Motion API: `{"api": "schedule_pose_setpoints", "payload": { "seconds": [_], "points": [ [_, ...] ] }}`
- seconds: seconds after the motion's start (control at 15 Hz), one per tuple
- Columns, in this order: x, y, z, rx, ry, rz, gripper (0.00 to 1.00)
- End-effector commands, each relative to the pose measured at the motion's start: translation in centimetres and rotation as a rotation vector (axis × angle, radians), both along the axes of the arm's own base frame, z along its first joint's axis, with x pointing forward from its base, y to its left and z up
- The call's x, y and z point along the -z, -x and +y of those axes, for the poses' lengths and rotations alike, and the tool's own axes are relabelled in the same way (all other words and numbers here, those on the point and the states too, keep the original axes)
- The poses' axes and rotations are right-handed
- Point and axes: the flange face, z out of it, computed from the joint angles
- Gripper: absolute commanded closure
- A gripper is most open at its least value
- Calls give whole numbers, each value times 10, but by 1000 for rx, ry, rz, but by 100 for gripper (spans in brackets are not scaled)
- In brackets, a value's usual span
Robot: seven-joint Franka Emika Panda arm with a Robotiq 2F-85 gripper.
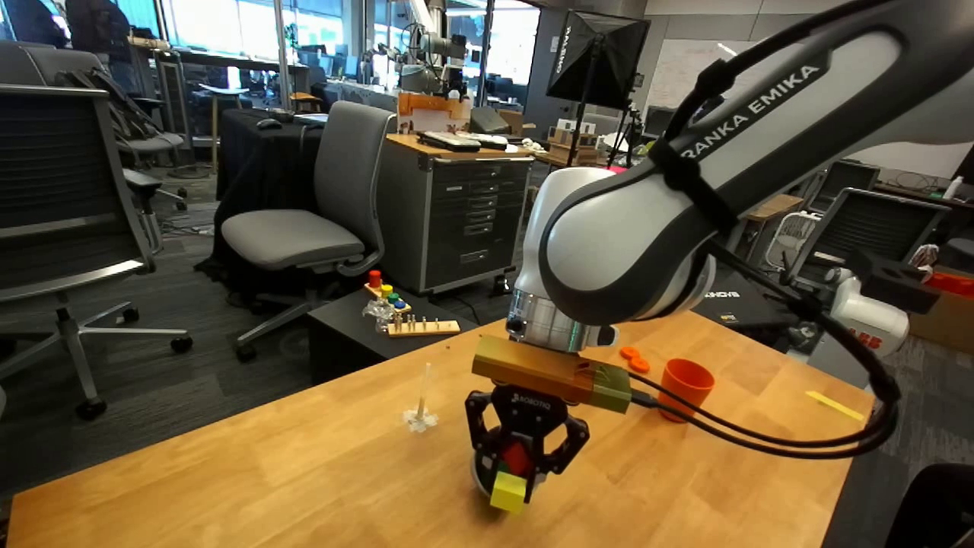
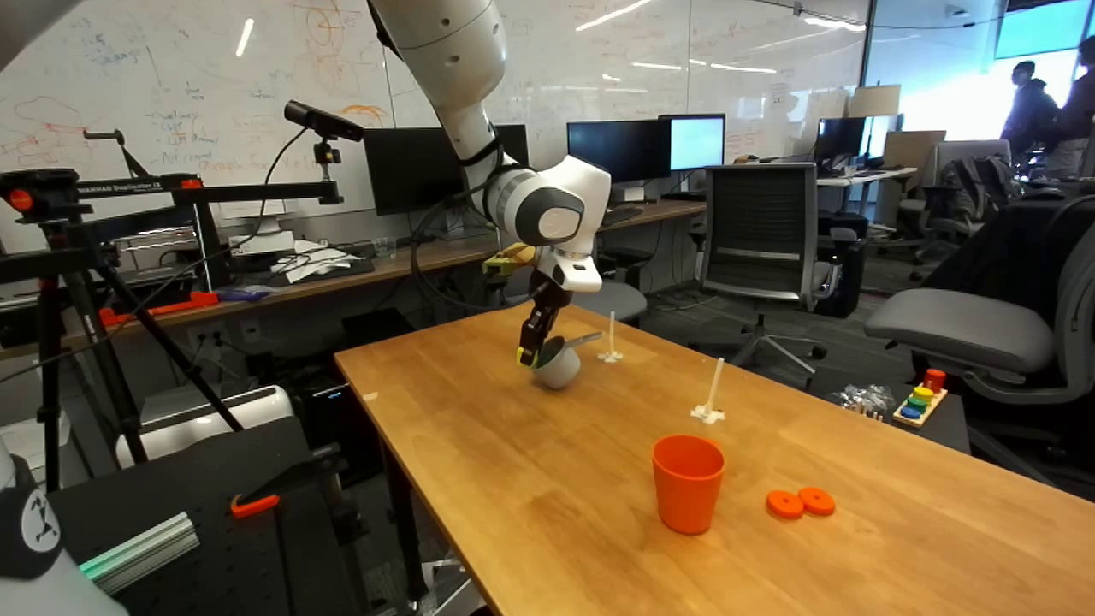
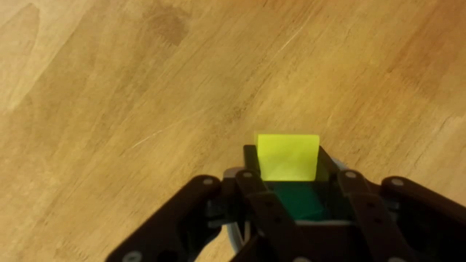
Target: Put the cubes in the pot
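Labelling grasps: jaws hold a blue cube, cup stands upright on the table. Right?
Not blue: the jaws hold a yellow cube, as the wrist view shows. The cup does stand upright on the table.

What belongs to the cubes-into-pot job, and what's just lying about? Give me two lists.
For the job: yellow cube, green cube, red cube (partly hidden), pot, gripper.
Lying about: orange cup, orange discs, upright sticks, yellow strip, stacking toy.
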Motion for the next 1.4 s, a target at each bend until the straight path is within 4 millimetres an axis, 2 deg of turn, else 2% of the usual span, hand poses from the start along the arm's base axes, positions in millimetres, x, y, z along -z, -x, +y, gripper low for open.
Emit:
{"api": "schedule_pose_setpoints", "payload": {
  "seconds": [0.0, 1.13, 1.2, 1.27, 1.33],
  "points": [
    [-11, 0, -7, 30, -7, -3, 86],
    [-28, -29, -50, 100, 11, -82, 85],
    [-28, -29, -51, 96, 13, -85, 53],
    [-27, -30, -51, 96, 13, -90, 36],
    [-27, -30, -51, 89, 15, -97, 30]
  ]
}}
